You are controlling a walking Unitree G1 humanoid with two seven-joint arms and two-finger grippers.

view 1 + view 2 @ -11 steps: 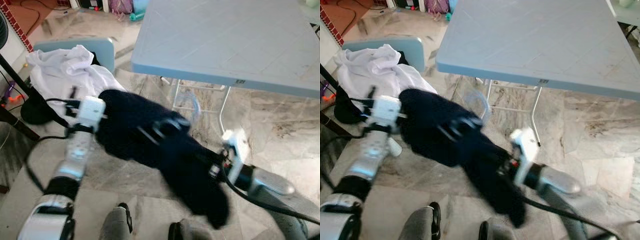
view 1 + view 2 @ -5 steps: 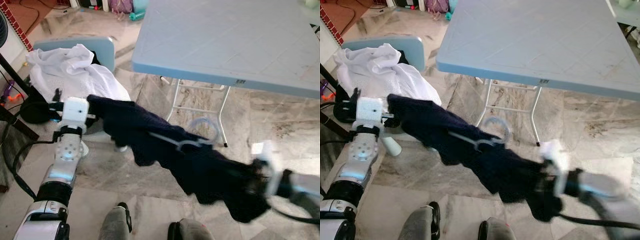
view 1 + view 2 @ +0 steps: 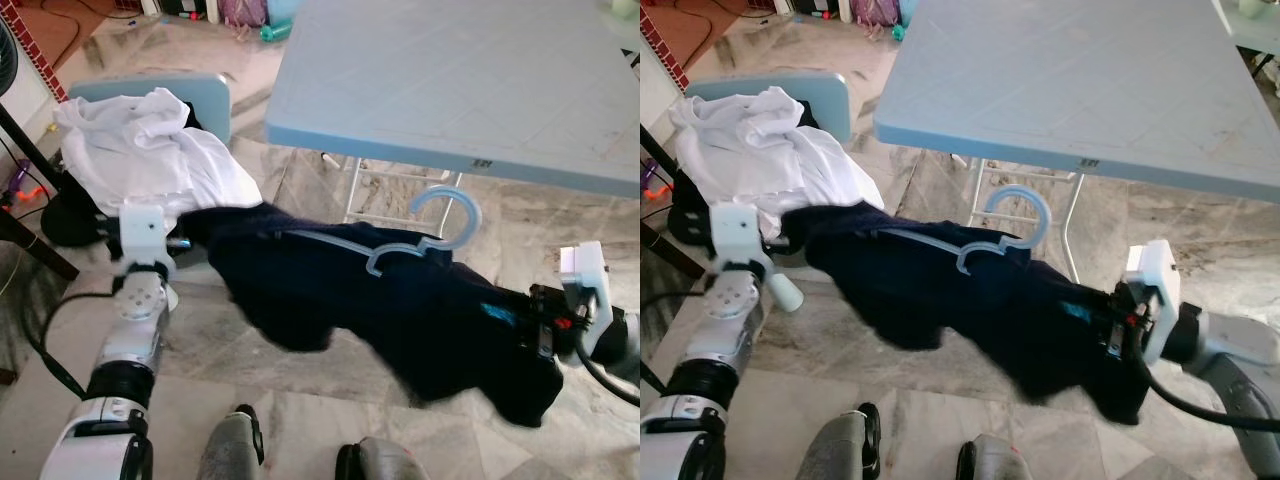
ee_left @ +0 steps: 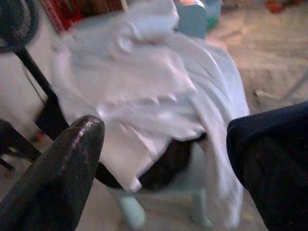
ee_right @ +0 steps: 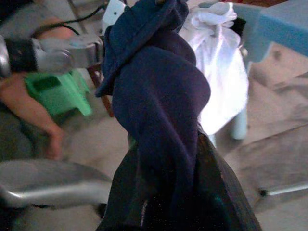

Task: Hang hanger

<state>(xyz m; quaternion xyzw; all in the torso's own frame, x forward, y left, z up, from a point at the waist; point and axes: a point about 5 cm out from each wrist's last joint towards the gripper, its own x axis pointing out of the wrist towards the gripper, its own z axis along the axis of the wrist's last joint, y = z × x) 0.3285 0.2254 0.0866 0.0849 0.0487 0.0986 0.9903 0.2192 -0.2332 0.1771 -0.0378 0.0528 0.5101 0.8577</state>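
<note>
Marble-tiled floor [image 3: 560,240], pale blue folding table [image 3: 470,80] and chair [image 3: 205,95] standing on it

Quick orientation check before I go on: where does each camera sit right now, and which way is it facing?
Left eye, right eye: on the head, looking down at the navy garment on the pale blue hanger, stretched between left gripper and right gripper; both arms and feet show.
Left wrist: along its fingers toward the white clothes on the chair.
Right wrist: along the garment toward the left arm.
All views share the garment.
</note>
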